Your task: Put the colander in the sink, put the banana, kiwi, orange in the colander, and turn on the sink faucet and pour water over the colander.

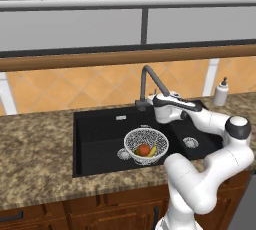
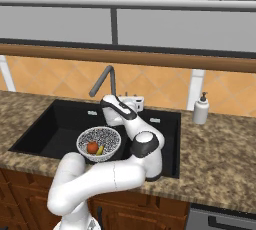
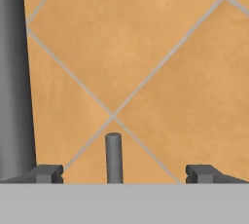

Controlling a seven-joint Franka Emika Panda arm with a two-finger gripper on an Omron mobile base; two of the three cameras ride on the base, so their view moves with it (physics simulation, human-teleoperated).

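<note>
Colander [image 1: 146, 144] sits in sink [image 1: 100, 139]; orange [image 1: 144, 149] and banana [image 1: 152, 150] visible inside, kiwi not discernible. No water running. Claw [image 3: 124, 173] spread apart, straddling faucet [image 1: 148, 81] lever [image 3: 114, 157]. Remaining, likely: turn on tap.

Set into the counter [image 1: 35, 174], the sink [image 1: 97, 129] — with the colander [image 1: 146, 144] in its large basin, beside the drain [image 1: 123, 154]. Inside the colander, the orange [image 1: 144, 149] and, touching it on the right, the banana [image 1: 152, 150]. Behind the sink, at its back edge, the sink faucet [image 1: 147, 81], spout reaching forward over the basin. Just right of the faucet's base, the gripper [image 3: 124, 173], with the small lever [image 3: 114, 157] between its fingertips and the tiled wall [image 3: 160, 62] behind. Further right on the counter — a soap dispenser [image 1: 221, 92], against the wall.
</note>
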